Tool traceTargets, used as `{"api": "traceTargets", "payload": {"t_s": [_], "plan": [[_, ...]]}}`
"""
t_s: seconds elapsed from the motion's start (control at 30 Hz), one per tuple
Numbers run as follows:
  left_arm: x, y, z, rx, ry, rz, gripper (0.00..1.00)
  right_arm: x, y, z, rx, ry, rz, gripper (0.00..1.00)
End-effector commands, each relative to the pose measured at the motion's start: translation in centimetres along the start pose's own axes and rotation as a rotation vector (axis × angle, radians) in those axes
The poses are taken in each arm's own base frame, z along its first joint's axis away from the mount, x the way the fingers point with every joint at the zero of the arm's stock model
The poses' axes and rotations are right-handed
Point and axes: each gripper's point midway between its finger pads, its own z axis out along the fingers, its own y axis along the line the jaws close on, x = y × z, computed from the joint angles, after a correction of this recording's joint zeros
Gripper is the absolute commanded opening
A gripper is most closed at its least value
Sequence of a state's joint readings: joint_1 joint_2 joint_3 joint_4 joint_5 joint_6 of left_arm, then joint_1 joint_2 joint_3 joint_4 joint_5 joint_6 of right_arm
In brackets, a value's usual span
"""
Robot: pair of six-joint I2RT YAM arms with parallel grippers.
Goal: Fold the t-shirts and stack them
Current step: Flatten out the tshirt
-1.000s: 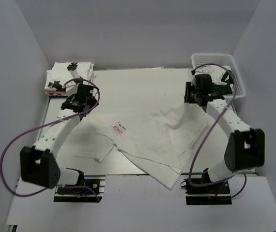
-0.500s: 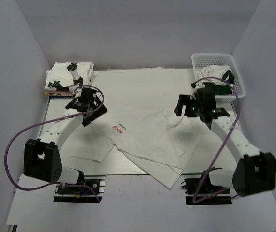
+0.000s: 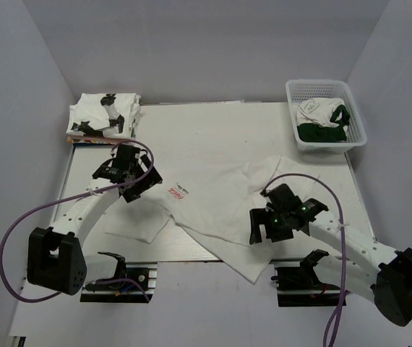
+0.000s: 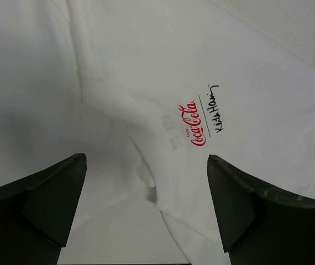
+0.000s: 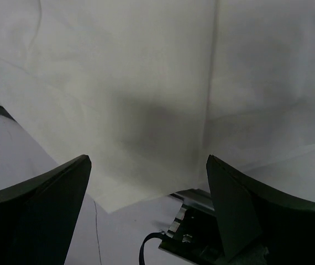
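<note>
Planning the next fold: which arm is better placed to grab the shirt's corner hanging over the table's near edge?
Right. The right gripper, open, hovers near that corner of the t-shirt. The left gripper, open, is over the red logo, farther off.

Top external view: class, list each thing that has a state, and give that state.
Red-logo t-shirt, spread out, rumpled, unfolded.
T-shirt stack, folded, far left corner.
Basket, holding bunched clothes.
Left pincer, open, empty, over the shirt.
Right pincer, open, empty, over the shirt's near edge.

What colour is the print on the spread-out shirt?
Red script logo with small black handwriting beside it, on the white t-shirt; clearest in the left wrist view.
</note>
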State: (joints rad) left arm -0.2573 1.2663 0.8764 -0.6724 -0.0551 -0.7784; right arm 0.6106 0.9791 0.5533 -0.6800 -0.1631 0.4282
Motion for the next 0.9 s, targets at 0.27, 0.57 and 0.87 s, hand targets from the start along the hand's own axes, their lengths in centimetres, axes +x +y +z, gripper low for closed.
{"api": "traceTargets", "payload": {"t_s": [0.27,0.57,0.87], "plan": [[-1.7,0.0,-2.6,0.017,-0.088,-0.004,1.0,0.7,1.2,2.5,0.076,0.06,-0.012,0.0],[-2.5,-0.4,-4.3,0.047,-0.134,0.001,1.0,-8.5,5.8,-0.2,0.052,-0.173,-0.111,0.0],[-5.8,-0.4,-7.5,-0.017,-0.238,0.008,1.0,-30.6,14.5,-1.0,0.007,-0.505,-0.246,0.0]]}}
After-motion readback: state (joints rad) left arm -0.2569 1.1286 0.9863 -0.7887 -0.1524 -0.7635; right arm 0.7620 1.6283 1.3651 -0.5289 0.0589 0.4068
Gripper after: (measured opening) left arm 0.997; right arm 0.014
